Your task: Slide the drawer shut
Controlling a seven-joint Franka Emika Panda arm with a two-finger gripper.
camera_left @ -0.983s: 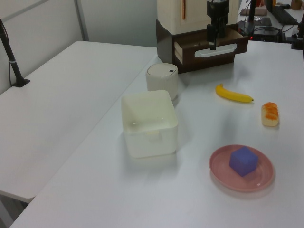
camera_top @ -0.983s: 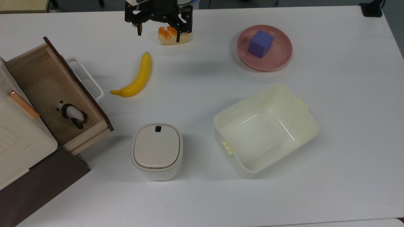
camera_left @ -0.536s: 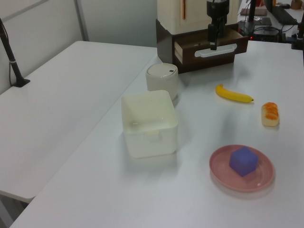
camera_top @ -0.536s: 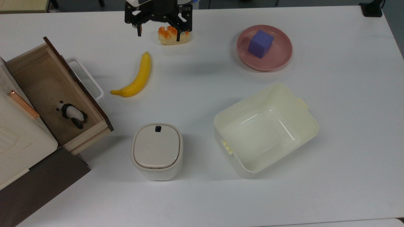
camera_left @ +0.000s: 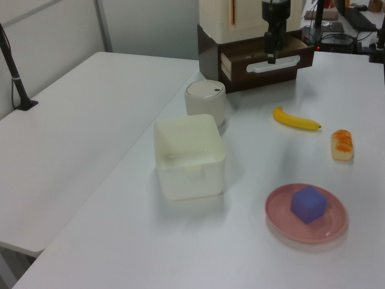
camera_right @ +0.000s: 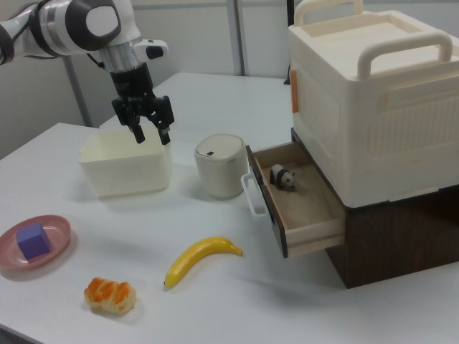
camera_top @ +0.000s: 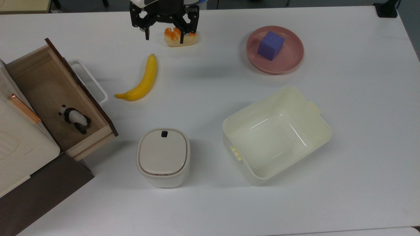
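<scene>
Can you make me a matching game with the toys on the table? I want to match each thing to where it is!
Things:
1. toy panda
2. purple cube
3. banana
4. cream tub

Places:
A. on the pink plate
B. lying on the bare white table
C. inside the open drawer
D. standing empty next to the white lidded bin

Pairs: 1-C, 2-A, 3-B, 4-D

White tabletop [camera_top: 361, 147] under me, second white table [camera_left: 78, 138] alongside at the left view's left, pale wall panels [camera_right: 201, 36] behind, even light.
</scene>
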